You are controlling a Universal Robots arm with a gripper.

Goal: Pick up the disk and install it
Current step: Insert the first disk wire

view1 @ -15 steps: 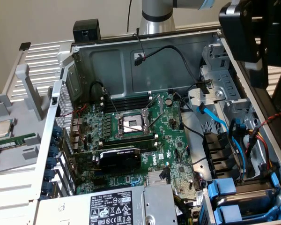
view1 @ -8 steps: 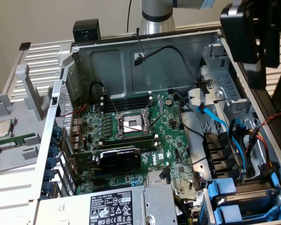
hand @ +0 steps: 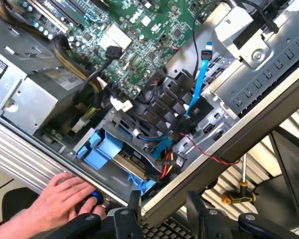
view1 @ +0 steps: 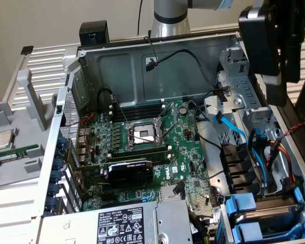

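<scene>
An open computer case (view1: 122,66) holds a green motherboard (view1: 190,152) with a CPU socket (view1: 142,134), a black graphics card (view1: 129,170) near it and a labelled power supply (view1: 124,223). A blue cable (view1: 233,127) runs along the board's edge at the exterior view's right. Outside the case, a chip (view1: 4,138) and a memory stick (view1: 18,153) lie at the exterior view's left, and the wrist view shows an orange-handled screwdriver (hand: 239,196).

The exterior view stands high beside the open computer case (view1: 122,71) and looks down at a slant across it toward the arm's base (view1: 168,18) behind the far wall, taking in the whole interior. The wrist view looks down past the gripper (hand: 164,201) from nearer, over the drive-bay corner. The 2 views share the motherboard (view1: 188,147) (hand: 139,30), power supply (view1: 127,223) (hand: 30,94), blue cable (view1: 231,127) (hand: 199,84) and blue drive carriers (view1: 241,203) (hand: 97,149).
</scene>
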